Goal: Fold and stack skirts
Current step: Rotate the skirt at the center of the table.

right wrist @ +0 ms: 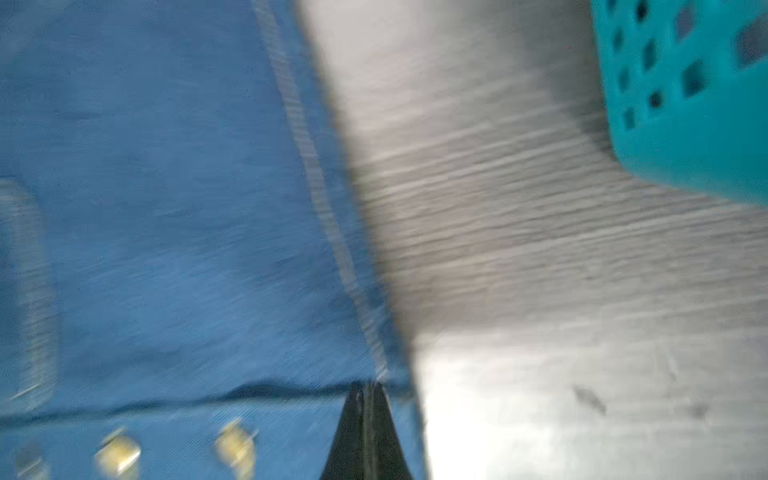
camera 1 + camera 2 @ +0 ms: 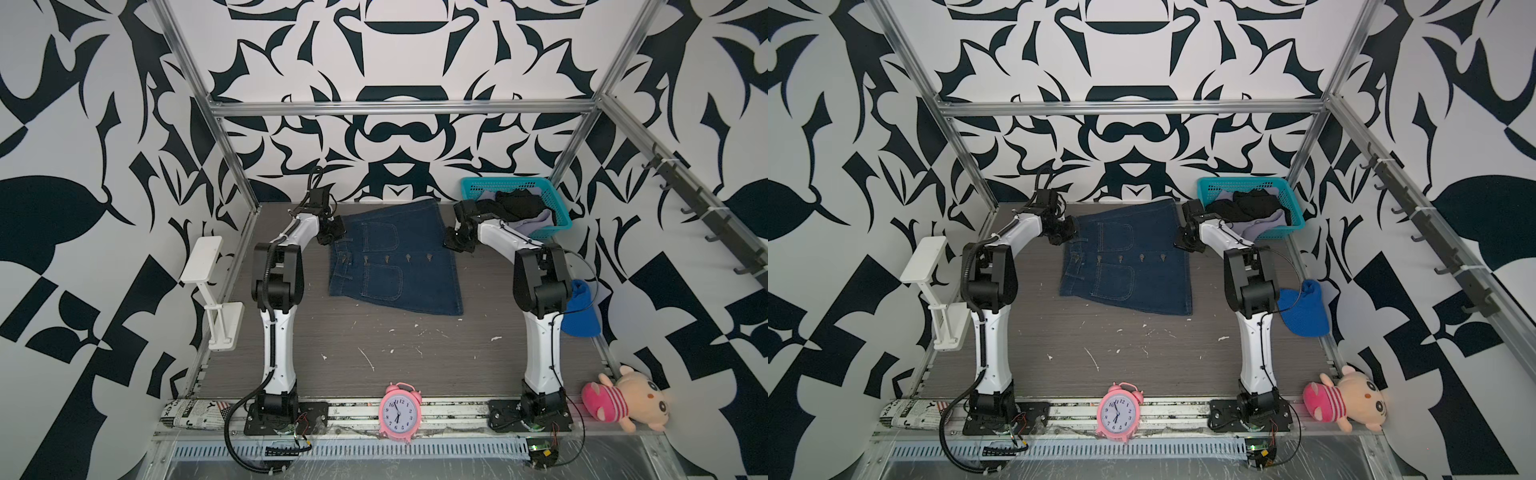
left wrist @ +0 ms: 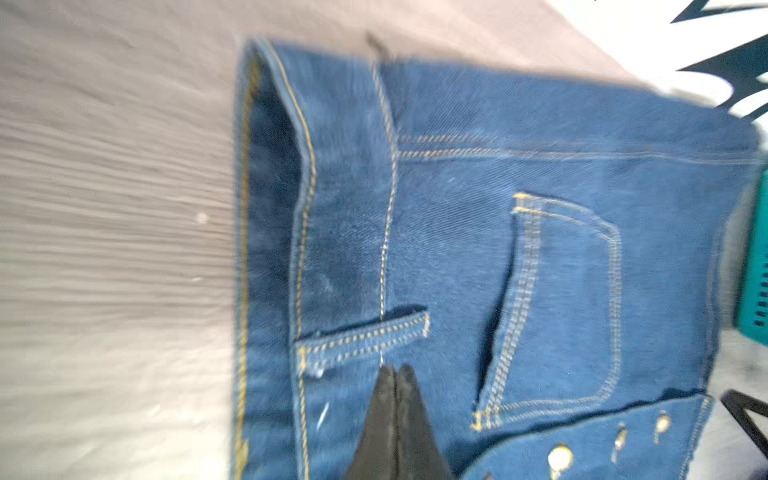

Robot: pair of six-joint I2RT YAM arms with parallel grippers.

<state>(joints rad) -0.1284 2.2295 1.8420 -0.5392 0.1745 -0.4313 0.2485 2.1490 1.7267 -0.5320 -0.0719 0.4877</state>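
The grey wood-grain worktop [image 2: 395,353] lies bare across its near half, between the two arms, with only white flecks on it. The dark blue denim skirt with yellow seams and a row of metal buttons [image 2: 395,257] lies spread flat at the middle of the far half, its far corner at the far edge.

The left gripper [image 2: 329,235] sits at the skirt's waistband side. In the left wrist view its jaws are pressed together over the denim beside a belt loop, with no cloth seen between them. The right gripper [image 2: 452,242] is at the skirt's opposite side edge. Its jaws are closed too, and blur hides whether they nip the hem.

The teal perforated plastic basket [image 2: 507,181] fills the far right corner, just beside the right gripper. It holds the plain black skirt [image 2: 515,203] and the light lavender skirt [image 2: 536,222].

A bright blue cloth [image 2: 582,311] lies at the right edge, and a white plastic stand [image 2: 208,274] at the left edge. A pink alarm clock [image 2: 400,411] stands mid near edge, a pink-striped plush toy [image 2: 623,401] lies at the near right corner, and a rolled newspaper [image 2: 191,413] at the near left.

There are three skirts and one of each other thing.
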